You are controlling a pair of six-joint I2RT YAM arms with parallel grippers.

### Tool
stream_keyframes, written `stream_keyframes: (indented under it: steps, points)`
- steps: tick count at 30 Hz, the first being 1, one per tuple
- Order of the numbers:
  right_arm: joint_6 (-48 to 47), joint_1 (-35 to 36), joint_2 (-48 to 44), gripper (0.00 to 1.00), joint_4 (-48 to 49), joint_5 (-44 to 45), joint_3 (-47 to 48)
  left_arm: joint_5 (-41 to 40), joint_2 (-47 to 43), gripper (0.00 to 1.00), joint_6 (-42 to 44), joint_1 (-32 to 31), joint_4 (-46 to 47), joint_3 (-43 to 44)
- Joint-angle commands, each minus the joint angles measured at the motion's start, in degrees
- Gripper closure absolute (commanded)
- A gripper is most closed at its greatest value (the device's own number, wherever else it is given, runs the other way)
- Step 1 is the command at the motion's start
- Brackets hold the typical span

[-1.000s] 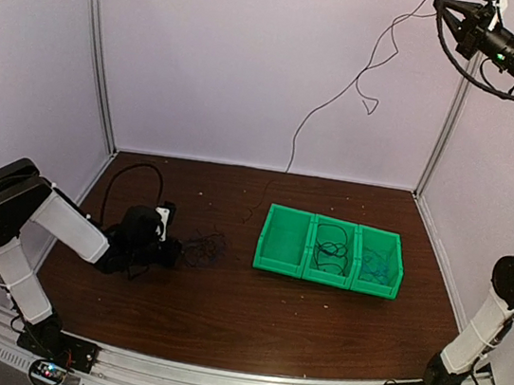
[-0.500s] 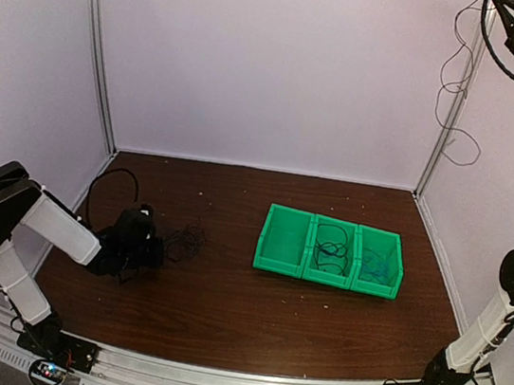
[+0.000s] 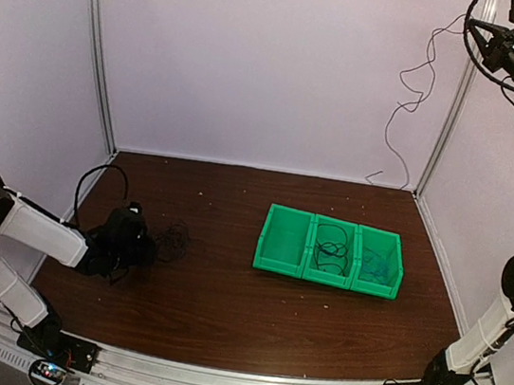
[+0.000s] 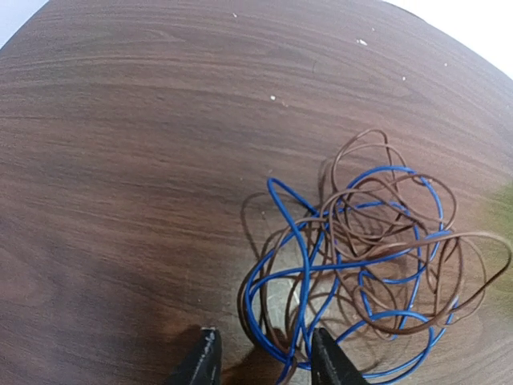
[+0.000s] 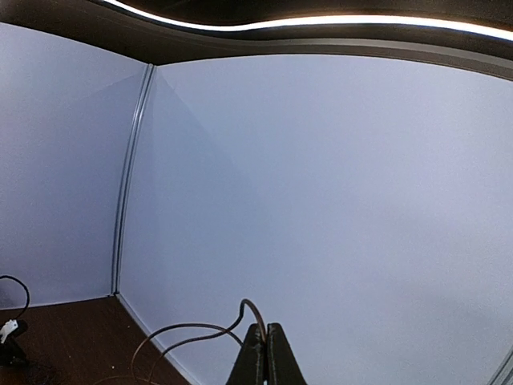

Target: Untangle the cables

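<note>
A small tangle of thin blue and brown cables [image 4: 361, 257] lies on the table at the left [image 3: 172, 236]. My left gripper [image 3: 138, 241] sits low at its left edge. In the left wrist view the gripper [image 4: 264, 365] is open, and a few blue and brown strands lie between the fingers. My right gripper [image 3: 478, 34] is raised high at the back right corner. It is shut on one thin cable [image 3: 405, 108] that hangs down along the wall, its end just above the table. The right wrist view shows this gripper [image 5: 266, 341] pinching the brown cable [image 5: 192, 327].
A green three-compartment bin [image 3: 280, 244] stands right of centre. Its middle compartment holds a black cable [image 3: 331, 246] and its right compartment a bluish cable [image 3: 376, 263]. White walls and metal corner posts [image 3: 443, 132] enclose the table.
The right gripper swung about at the top right, and its cable has swung further from the tangle and hangs by the right corner. The left gripper and the tangle shifted left.
</note>
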Motion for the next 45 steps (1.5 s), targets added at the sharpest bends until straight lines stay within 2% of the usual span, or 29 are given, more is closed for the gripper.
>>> stream_keyframes:
  steps: [1,4,9,20,36,45]
  points:
    - [-4.0,6.3,-1.1,1.0,-1.2,-0.2,-2.8,1.3,-2.1,0.58,2.1,0.2,1.1,0.4]
    - [-9.7,11.9,-0.6,1.0,-5.5,3.4,-4.2,1.7,-3.1,0.54,3.5,0.2,0.1,1.2]
    - [-13.4,18.0,1.4,1.0,-7.9,6.6,-6.3,1.4,-5.9,0.53,4.7,0.2,-1.4,2.0]
    - [-17.6,25.1,4.9,1.0,-10.0,10.7,-9.5,-0.3,-6.1,0.53,5.1,0.2,-1.8,1.5]
    - [-21.6,31.0,7.0,1.0,-6.5,13.8,-30.4,-0.8,-5.1,0.53,5.1,0.2,-1.9,1.3]
    - [-29.9,35.6,8.8,1.0,-14.0,16.2,-41.7,-2.4,-8.9,0.53,5.8,0.3,-3.1,0.1]
